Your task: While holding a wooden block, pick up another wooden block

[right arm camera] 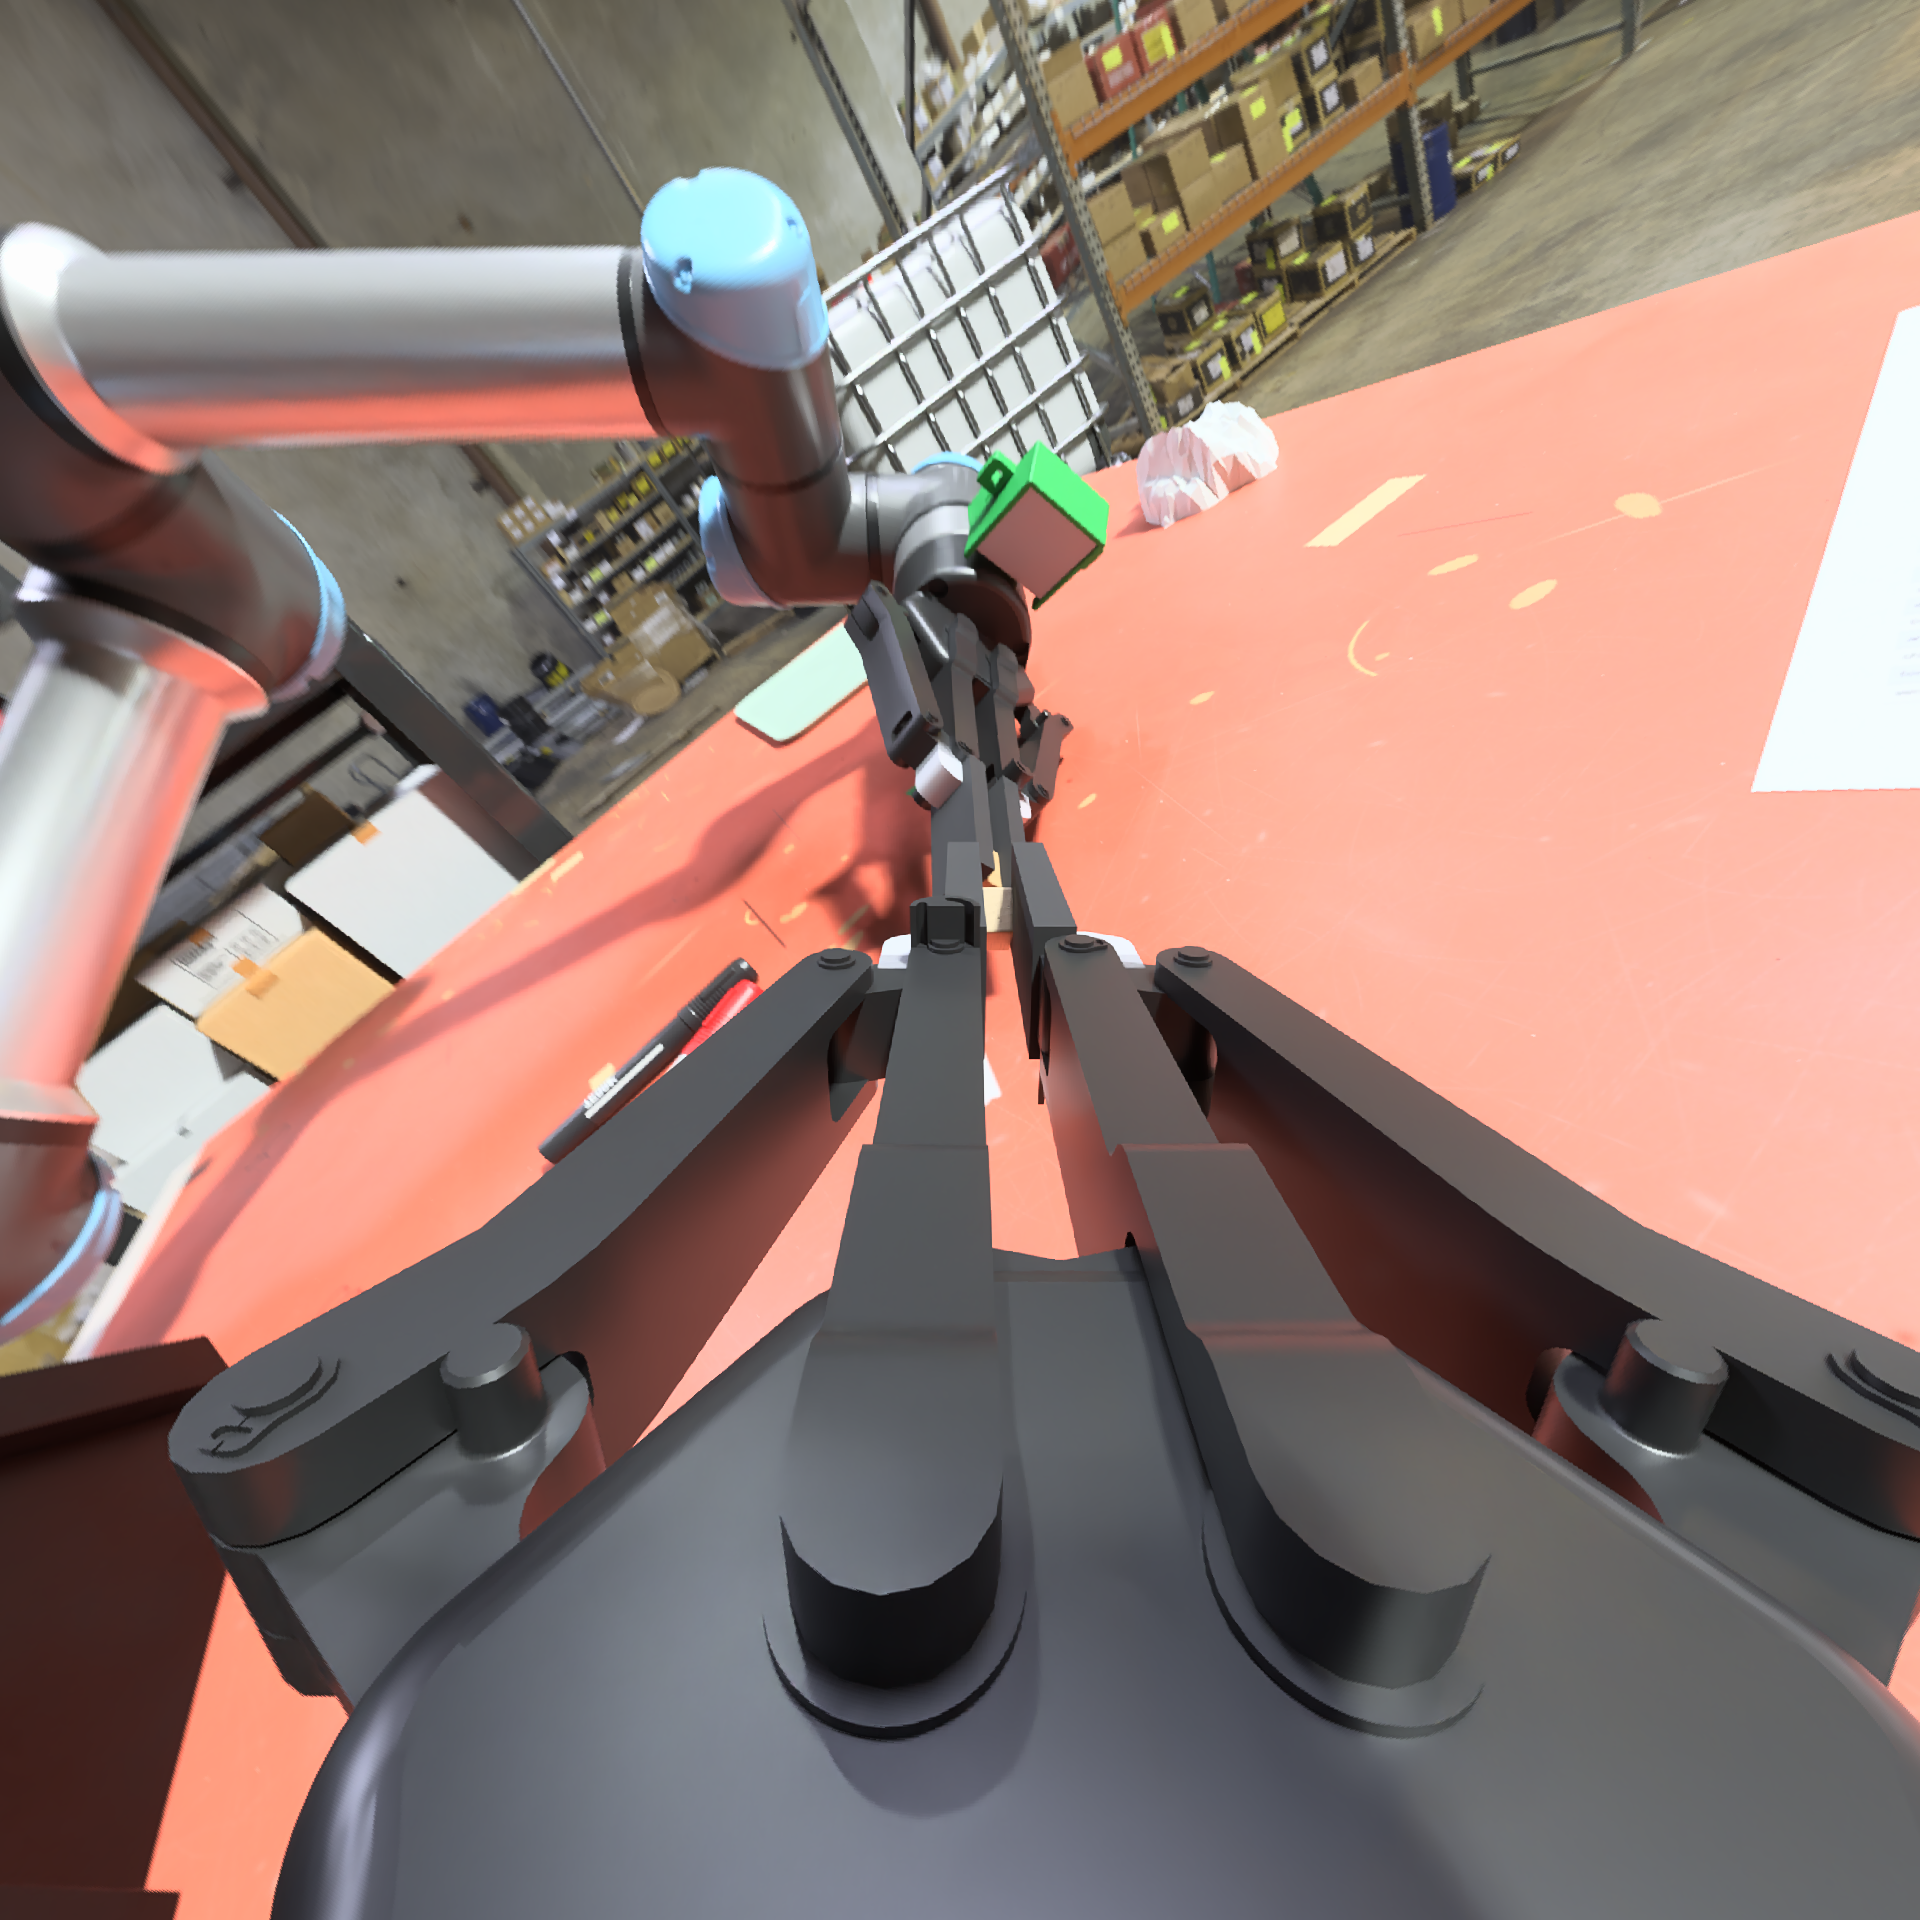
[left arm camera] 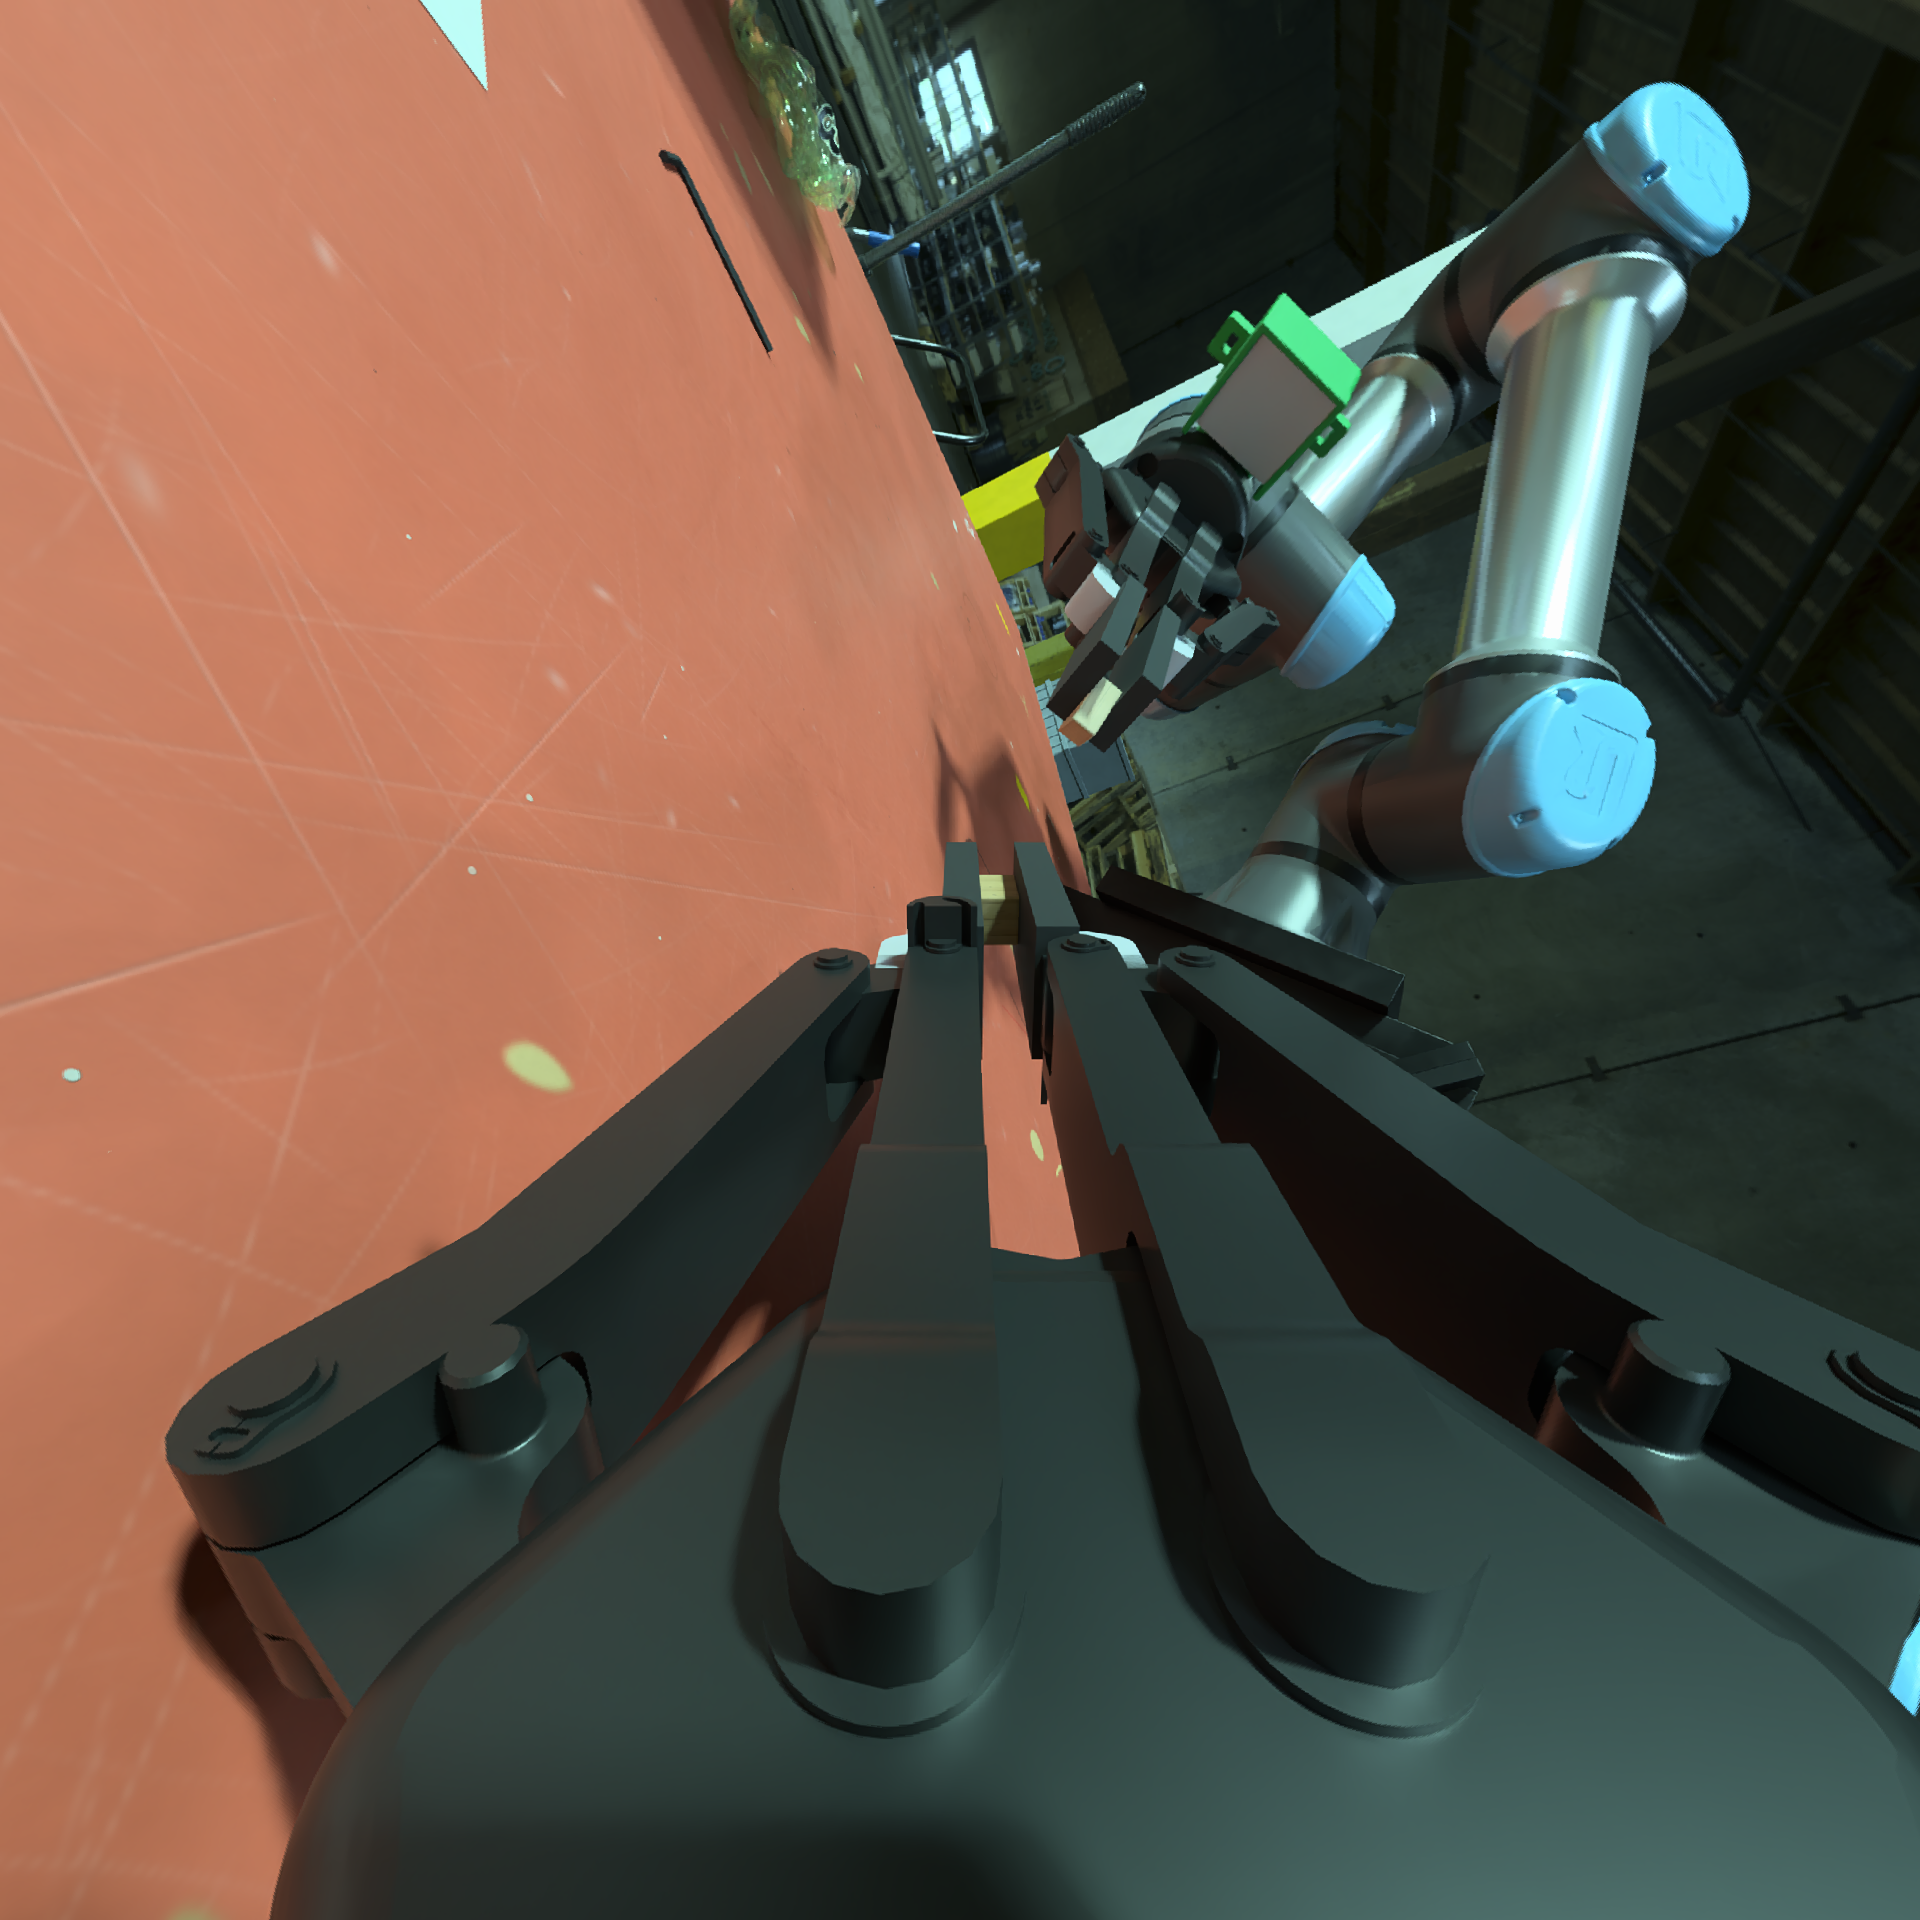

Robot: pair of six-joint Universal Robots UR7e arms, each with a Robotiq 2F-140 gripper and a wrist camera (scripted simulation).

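Observation:
In the left wrist view my left gripper is shut on a small tan wooden block, held close over the red table. Farther off, my right gripper is shut on a pale wooden block near the table's edge. In the right wrist view my right gripper is shut on its wooden block. Just beyond its fingertips the left gripper points back at it, tips nearly meeting, with a sliver of its block showing.
A black hex key and a green glassy object lie far off on the table. A black and red marker, crumpled white paper, a white sheet and a mint pad also lie on it.

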